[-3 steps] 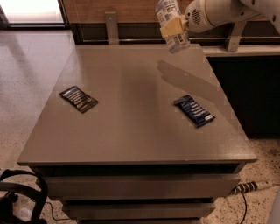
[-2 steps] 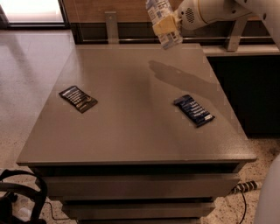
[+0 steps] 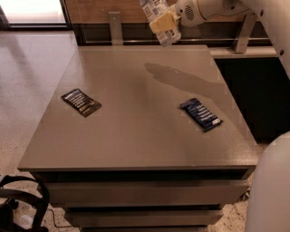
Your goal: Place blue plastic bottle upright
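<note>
Your gripper (image 3: 163,23) hangs at the top of the view, above the far edge of the tabletop (image 3: 136,140), at the end of a white arm (image 3: 204,8) that reaches in from the upper right. Its yellowish fingers (image 3: 159,20) are clenched around the middle of the bottle (image 3: 151,8). The bottle is up in the air, apart from the surface, and tilted so that its upper end leans left and is cut off by the top edge. You cannot tell which end carries the cap. Below it a dark shadow (image 3: 181,79) falls across the far right part of the tabletop. The tabletop is a plain grey-brown square slab, and two flat packets lie on it well apart: a black packet (image 3: 81,102) near the left edge and a dark-blue packet (image 3: 200,114) toward the right edge. Under the slab you see stacked grey tiers (image 3: 145,192). The floor (image 3: 27,68) on the left is pale, glossy and speckled, with a black strap (image 3: 22,199) at the lower left corner. Behind the table runs a wooden panel (image 3: 99,9) with a metal post (image 3: 114,27) in front of it, and the robot's white body (image 3: 272,190) fills the lower right.
</note>
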